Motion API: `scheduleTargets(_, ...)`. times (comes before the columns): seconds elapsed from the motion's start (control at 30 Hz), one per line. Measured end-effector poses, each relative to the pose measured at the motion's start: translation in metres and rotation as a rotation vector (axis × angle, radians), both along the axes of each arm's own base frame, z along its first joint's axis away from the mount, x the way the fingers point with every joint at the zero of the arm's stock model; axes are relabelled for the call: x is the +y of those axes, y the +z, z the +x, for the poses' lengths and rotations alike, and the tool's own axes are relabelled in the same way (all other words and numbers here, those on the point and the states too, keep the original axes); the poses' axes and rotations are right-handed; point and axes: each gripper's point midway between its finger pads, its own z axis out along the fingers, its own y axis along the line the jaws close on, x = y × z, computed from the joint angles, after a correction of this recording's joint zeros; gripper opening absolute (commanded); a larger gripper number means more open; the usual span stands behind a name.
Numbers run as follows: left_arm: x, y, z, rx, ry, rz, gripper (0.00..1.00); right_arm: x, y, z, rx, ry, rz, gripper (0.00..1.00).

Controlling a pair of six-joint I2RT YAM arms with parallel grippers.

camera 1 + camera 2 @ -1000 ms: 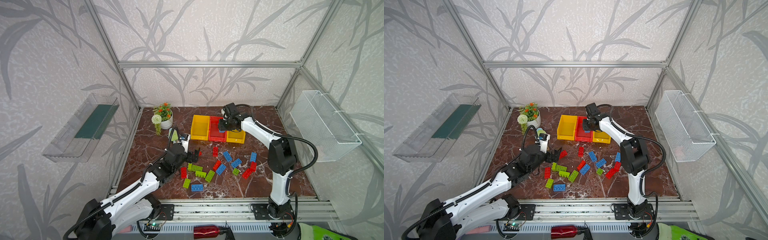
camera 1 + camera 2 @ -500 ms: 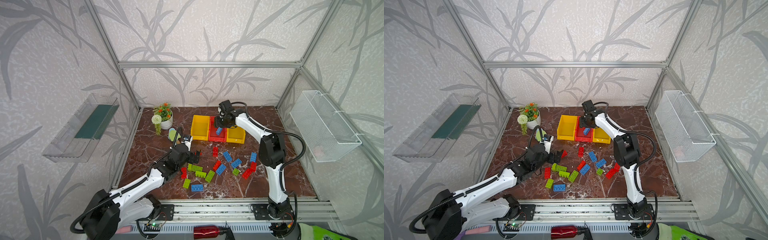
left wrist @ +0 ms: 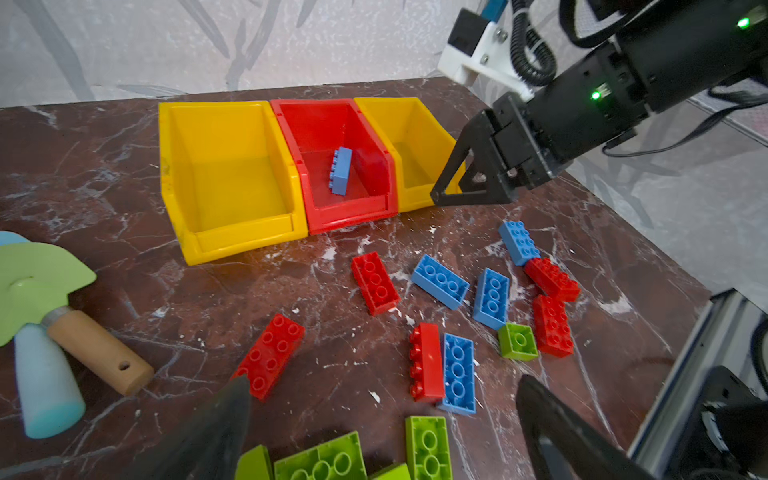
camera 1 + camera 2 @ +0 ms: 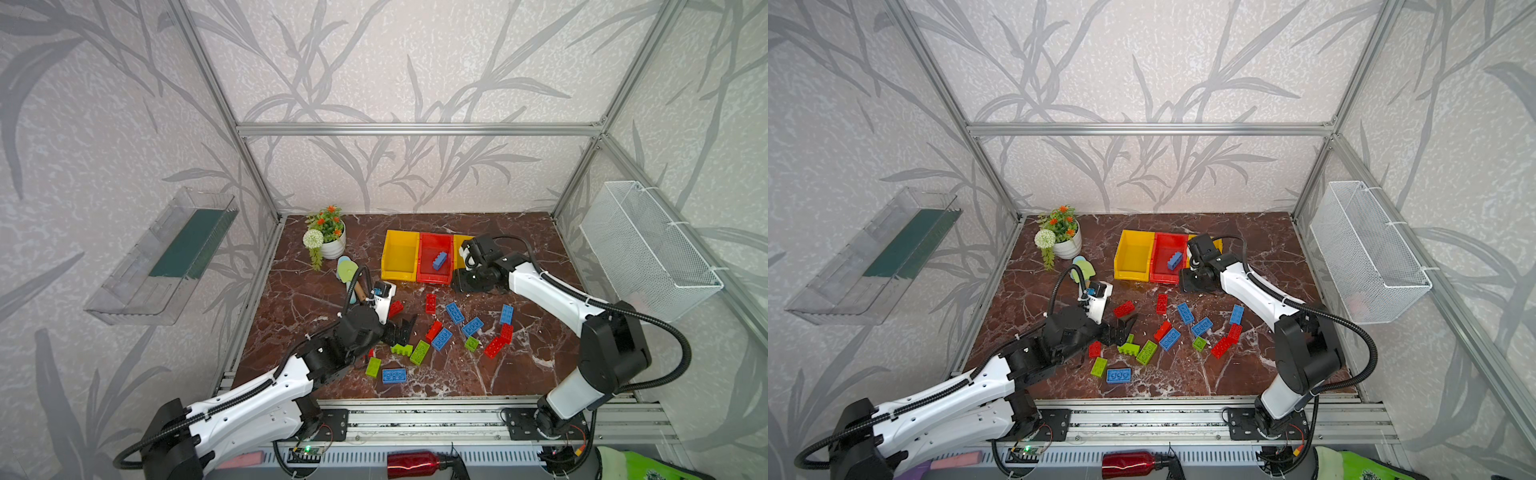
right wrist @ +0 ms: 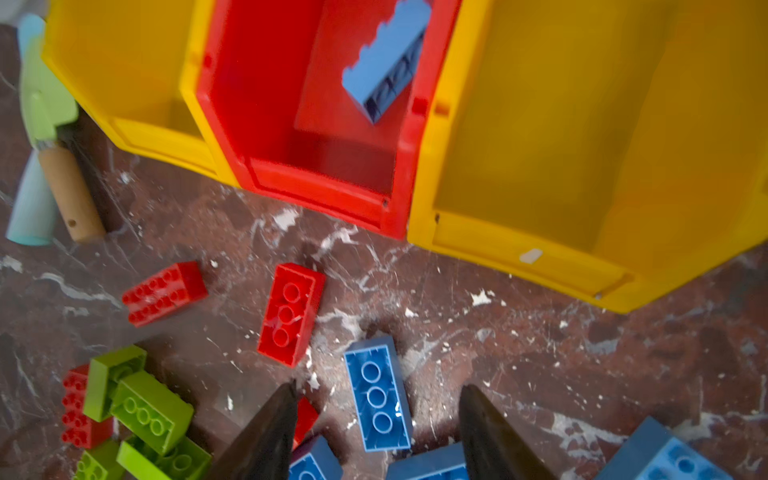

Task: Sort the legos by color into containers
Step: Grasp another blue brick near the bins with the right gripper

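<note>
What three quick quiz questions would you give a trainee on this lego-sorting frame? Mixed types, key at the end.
1. True or false: the blue lego lies inside the red bin.
2. Which bins hold no lego? A) the left yellow bin and the right yellow bin; B) the red bin only; C) none of the three.
3. Fill in: the right gripper has its jaws ___, with nothing between them.
Key: 1 true; 2 A; 3 open.
</note>
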Motion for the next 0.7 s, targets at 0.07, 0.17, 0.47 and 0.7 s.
scheduleTargets(0.07, -0.003, -0.006, -0.014, 0.011, -0.025, 0.002, 0.99, -0.005, -0.021, -0.017, 0.046, 0.008, -0.017, 0.63)
scheduleTargets(0.17, -0.003, -0.015, -0.028, 0.027, -0.051, 0.009, 0.99, -0.006, -0.039, -0.035, 0.094, 0.026, -0.033, 0.63)
scheduleTargets(0.47, 0.010, -0.020, -0.034, 0.013, -0.040, 0.017, 0.99, 0.017, -0.054, -0.036, 0.102, 0.064, -0.033, 0.60)
scheduleTargets(0.7, 0.020, -0.026, -0.036, -0.001, -0.027, 0.033, 0.99, 0.018, -0.082, -0.035, 0.154, 0.050, -0.100, 0.49)
